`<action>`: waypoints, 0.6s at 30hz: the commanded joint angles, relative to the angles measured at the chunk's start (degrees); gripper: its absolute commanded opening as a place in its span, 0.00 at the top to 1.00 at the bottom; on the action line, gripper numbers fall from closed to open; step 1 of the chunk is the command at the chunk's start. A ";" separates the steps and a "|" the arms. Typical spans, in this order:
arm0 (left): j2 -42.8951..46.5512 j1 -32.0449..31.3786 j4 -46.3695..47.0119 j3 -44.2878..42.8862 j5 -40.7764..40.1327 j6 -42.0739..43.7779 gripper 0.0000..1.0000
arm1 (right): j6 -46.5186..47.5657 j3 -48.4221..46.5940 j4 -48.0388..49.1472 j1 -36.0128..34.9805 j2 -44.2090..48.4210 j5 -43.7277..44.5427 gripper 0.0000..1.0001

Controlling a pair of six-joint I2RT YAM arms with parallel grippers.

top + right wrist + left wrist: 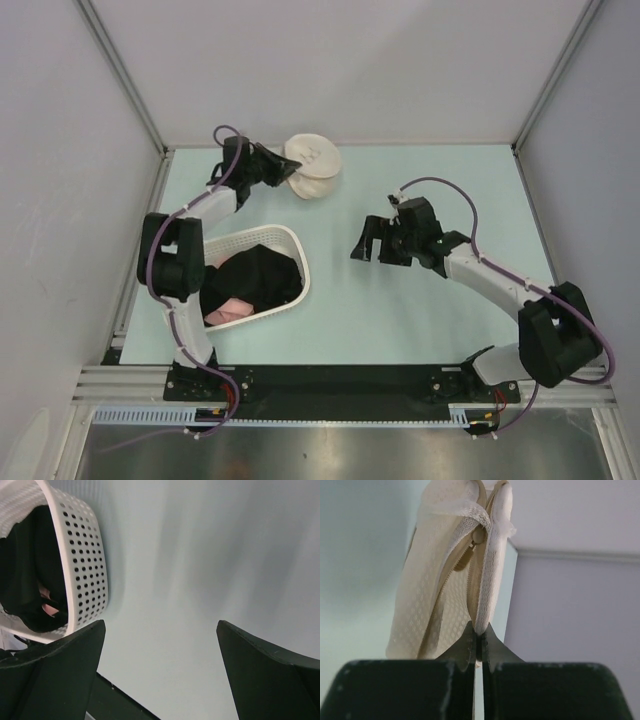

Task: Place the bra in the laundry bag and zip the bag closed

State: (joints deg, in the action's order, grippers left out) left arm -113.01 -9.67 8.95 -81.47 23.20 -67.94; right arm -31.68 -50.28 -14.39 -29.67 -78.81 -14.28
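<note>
Your left arm reaches to the far side of the worktop (400,310), where the left gripper (289,170) holds the left edge of the laundry bag (314,166). In the left wrist view its two fingers (466,647) are pressed together on the bag's rim, with a thin fold of cream mesh pinched between them. From the gripper the bag (427,605) hangs above the worktop. Its zip (465,550) runs along the seam between the two halves, and the pull sits near the top of that view.

Your right gripper (366,243) hangs above bare worktop near the middle, well apart from the bag. Its fingers (60,675) are spread wide with nothing between them.

The white perforated basket (292,242) sits at the near left beside the left arm's base. It holds a heap of black fabric (262,272) with a pink garment (230,311) at its near end. The right wrist view shows the same basket (85,570), dark cloth (27,575) and a sliver of pink (49,609). You cannot tell from these views whether the black heap is the bra alone or includes other dark cloth.
</note>
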 commanded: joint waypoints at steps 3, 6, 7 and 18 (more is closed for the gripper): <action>8.76 -6.75 3.71 10.97 2.47 9.65 1.00 | 3.20 -6.85 4.19 4.17 -5.39 -3.91 0.00; 9.65 -8.34 3.79 14.14 3.33 11.86 1.00 | 3.12 -7.90 5.43 7.25 -6.71 -6.01 0.00; 9.74 -8.69 5.19 15.63 5.17 12.04 1.00 | 2.86 -8.42 5.78 9.00 -7.06 -7.93 0.00; 9.65 -10.02 21.27 22.58 16.26 6.69 1.00 | -5.75 -7.46 15.69 11.74 -11.63 -14.64 0.00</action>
State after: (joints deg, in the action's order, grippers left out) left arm -106.78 -19.29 21.02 -60.99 35.05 -59.33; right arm -32.84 -56.40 -4.91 -17.93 -89.73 -27.22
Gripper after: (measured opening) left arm 0.025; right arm 0.994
